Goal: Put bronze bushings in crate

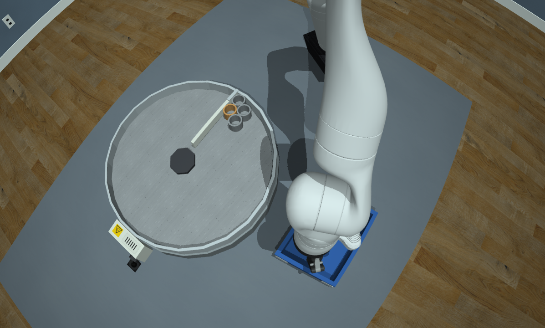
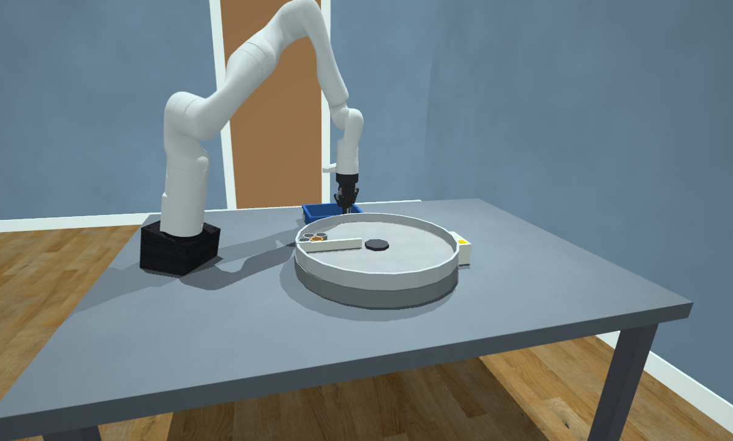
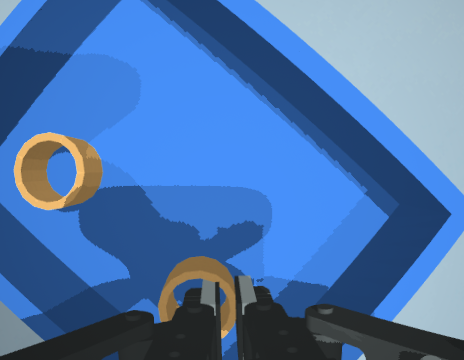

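My gripper (image 3: 227,297) (image 2: 346,210) is shut on the wall of a bronze bushing (image 3: 200,266), one finger inside its ring and one outside, low over the blue crate (image 1: 348,261) (image 2: 316,211) (image 3: 272,130). The crate's near wall and the turning table hide this bushing in the exterior view. Another bronze bushing (image 3: 93,170) stands in the crate at the left of the wrist view. On the turning table (image 1: 209,199) (image 2: 379,280), one bronze bushing (image 1: 226,116) (image 2: 316,239) touches or nearly touches three grey bushings, one of them a grey bushing (image 1: 235,128) nearest the table's middle.
A pale bar (image 1: 211,124) (image 2: 333,245) runs inward from the turning table's rim beside the bushings. A dark hub (image 1: 182,161) (image 2: 376,244) stands at the middle. A white box (image 1: 134,243) (image 2: 464,253) with a warning label sits outside the rim. The raised rim stands between bushings and crate.
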Available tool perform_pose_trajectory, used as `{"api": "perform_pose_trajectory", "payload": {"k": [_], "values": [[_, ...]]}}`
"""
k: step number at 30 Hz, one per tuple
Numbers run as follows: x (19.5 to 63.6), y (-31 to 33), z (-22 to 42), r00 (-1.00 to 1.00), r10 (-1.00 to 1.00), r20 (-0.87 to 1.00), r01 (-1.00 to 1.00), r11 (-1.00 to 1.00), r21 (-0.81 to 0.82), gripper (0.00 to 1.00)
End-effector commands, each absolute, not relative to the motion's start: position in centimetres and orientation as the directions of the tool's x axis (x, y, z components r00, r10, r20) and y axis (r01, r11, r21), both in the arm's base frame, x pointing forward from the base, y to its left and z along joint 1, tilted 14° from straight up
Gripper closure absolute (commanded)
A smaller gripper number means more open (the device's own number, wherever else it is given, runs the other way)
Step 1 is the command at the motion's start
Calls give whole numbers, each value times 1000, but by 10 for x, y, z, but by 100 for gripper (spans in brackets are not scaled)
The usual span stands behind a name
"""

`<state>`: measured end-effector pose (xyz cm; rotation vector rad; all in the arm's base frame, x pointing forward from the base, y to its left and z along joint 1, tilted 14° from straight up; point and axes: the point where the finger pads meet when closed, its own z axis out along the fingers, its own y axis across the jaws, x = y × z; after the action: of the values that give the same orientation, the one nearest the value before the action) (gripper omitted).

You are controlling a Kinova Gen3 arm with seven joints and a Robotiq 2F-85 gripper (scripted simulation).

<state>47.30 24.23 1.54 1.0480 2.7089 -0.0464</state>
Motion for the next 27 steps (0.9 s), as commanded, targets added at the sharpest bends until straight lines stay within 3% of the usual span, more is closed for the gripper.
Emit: {"api": "perform_pose_trajectory", "payload": {"k": [1,16,17,27], "values": [[474,243,15,-715,660,-230,667,743,57,100],[474,242,13,-715,660,-230,667,743,56,100],[474,242,13,-715,660,-230,667,743,56,84],[474,242,13,-715,660,-230,667,743,56,84]]}}
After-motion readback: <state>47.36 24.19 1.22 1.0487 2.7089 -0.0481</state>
